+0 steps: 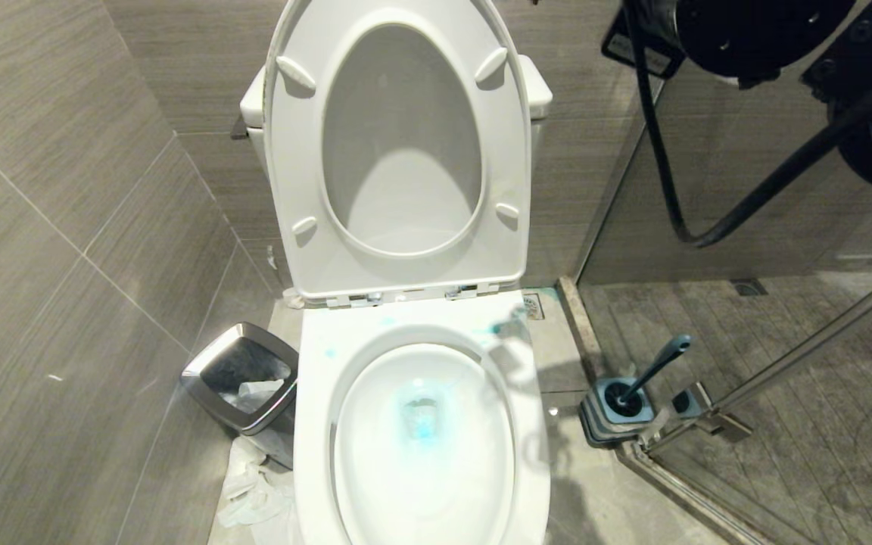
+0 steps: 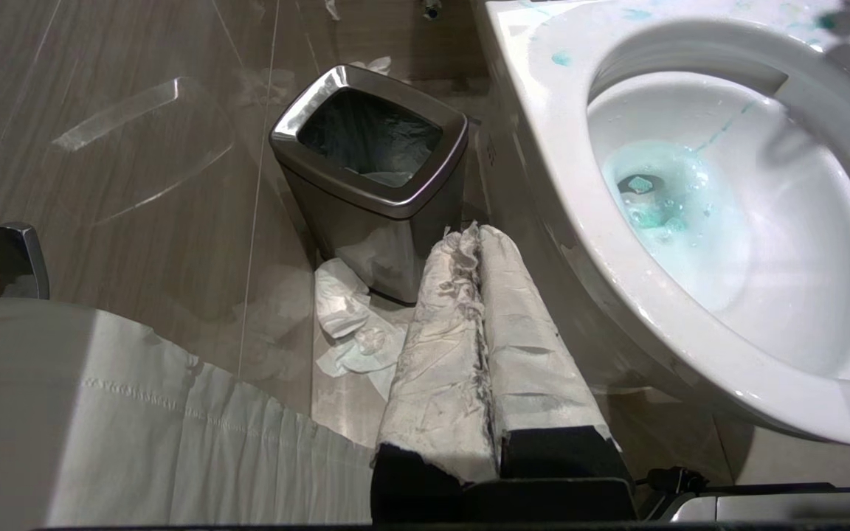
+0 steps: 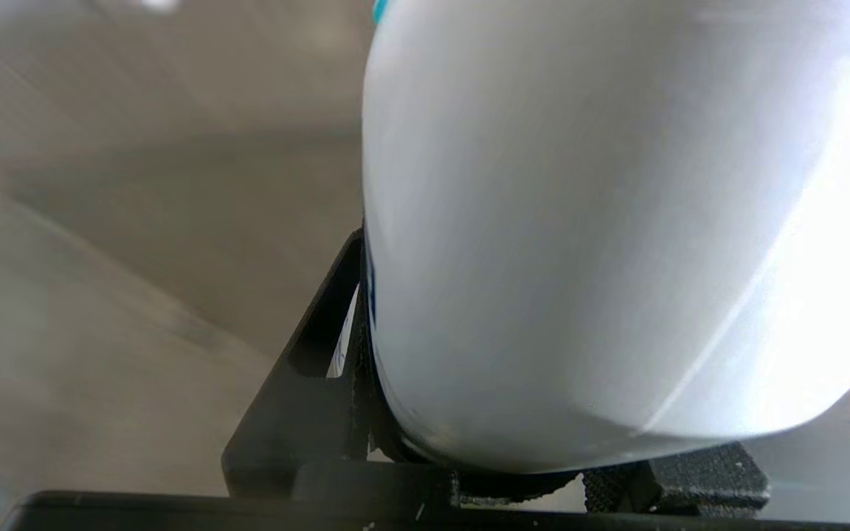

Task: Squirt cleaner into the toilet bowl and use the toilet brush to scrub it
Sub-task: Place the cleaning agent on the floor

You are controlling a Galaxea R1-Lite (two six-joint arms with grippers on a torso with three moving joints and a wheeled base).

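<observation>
Now | right hand [image 3: 513,472] grips cleaner [image 3: 587,236] | no legible label

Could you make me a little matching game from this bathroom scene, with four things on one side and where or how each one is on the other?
Things:
1. Glossy white ceramic toilet bowl
2. Teal-handled toilet brush with black bristle head
3. Square steel-rimmed waste bin
4. White plastic cleaner bottle

States:
A. Clamped in the right gripper
B. Standing in its blue-grey holder on the floor, on the robot's right of the toilet
C. Holding turquoise-blue liquid at the bottom
D. On the floor on the robot's left of the toilet, crumpled paper beside it

Pairs: 1-C, 2-B, 3-D, 4-A
</observation>
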